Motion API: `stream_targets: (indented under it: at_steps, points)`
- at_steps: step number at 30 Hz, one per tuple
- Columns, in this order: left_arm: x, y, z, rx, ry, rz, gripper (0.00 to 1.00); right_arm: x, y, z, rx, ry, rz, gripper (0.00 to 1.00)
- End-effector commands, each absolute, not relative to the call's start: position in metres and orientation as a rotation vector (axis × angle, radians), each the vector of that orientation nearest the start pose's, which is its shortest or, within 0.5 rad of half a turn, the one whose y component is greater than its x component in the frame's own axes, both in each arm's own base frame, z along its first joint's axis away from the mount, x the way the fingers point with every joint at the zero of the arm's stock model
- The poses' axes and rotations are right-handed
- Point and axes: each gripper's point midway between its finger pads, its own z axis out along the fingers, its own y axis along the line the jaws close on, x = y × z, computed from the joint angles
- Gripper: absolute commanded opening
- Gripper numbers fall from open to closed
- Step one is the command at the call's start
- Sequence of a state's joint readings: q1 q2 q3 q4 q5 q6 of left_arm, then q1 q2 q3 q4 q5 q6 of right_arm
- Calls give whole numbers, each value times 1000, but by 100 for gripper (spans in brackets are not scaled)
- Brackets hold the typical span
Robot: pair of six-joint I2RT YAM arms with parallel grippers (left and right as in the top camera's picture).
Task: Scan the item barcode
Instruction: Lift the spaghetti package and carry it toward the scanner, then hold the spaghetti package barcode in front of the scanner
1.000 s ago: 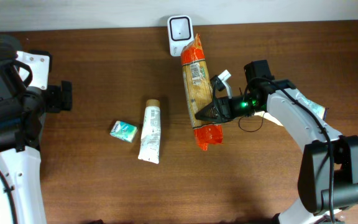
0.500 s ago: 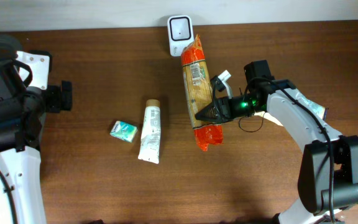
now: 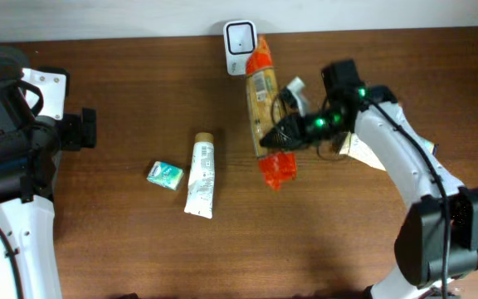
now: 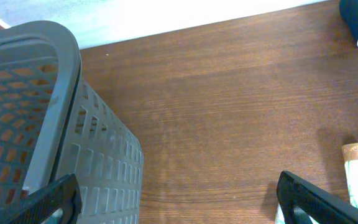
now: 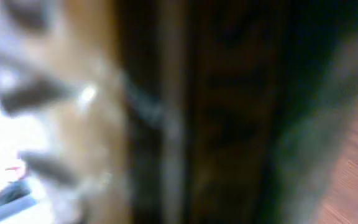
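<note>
Right hand (image 3: 276,139) clamps a long pasta packet (image 3: 260,87), orange-ended with a pale yellow middle, top near the twelve-o'clock scanner (image 3: 241,37); left hand (image 4: 179,204) fingers apart.

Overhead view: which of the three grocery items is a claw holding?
The long orange pasta packet, clamped by the right claw; the white tube and small teal packet lie untouched.

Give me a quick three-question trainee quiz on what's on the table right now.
1. True or false: the right claw is shut on the spaghetti packet.
2. Fill in: the left claw stands ___.
3. The tube lies: A) beside the teal packet B) in the left claw C) under the spaghetti packet.
Key: 1 true; 2 open; 3 A.
</note>
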State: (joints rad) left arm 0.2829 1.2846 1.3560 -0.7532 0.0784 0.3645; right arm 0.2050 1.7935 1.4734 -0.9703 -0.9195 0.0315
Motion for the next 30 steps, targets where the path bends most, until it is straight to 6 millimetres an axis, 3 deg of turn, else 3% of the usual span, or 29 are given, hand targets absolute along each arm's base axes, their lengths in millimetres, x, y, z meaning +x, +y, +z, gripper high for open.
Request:
stream_targets:
  at_steps: [1, 2, 4, 5, 6, 11, 14, 18, 22, 30]
  points:
    - [366, 92, 291, 153, 2251, 259, 99, 386, 200, 244, -474, 2570, 672, 4]
    - [366, 92, 291, 153, 2251, 259, 99, 403, 191, 260, -437, 2529, 418, 4]
    - [366, 92, 291, 153, 2251, 259, 99, 429, 180, 278, -381, 2427, 107, 4]
    - [366, 92, 291, 153, 2251, 259, 99, 455, 170, 286, -336, 2317, -151, 4]
    - [366, 92, 291, 153, 2251, 259, 99, 470, 167, 286, -334, 2261, -284, 4]
    - [366, 92, 291, 153, 2251, 259, 99, 549, 158, 238, -434, 2016, -983, 4]
    - [366, 92, 291, 153, 2251, 259, 99, 577, 150, 200, -507, 1916, -1335, 4]
    - [366, 92, 291, 153, 2251, 259, 99, 589, 146, 155, -551, 1920, -1425, 4]
    - [366, 92, 291, 153, 2251, 259, 99, 600, 129, 161, -413, 1893, -1392, 4]
    - [366, 92, 291, 153, 2251, 259, 99, 604, 133, 162, -409, 1882, -1358, 4]
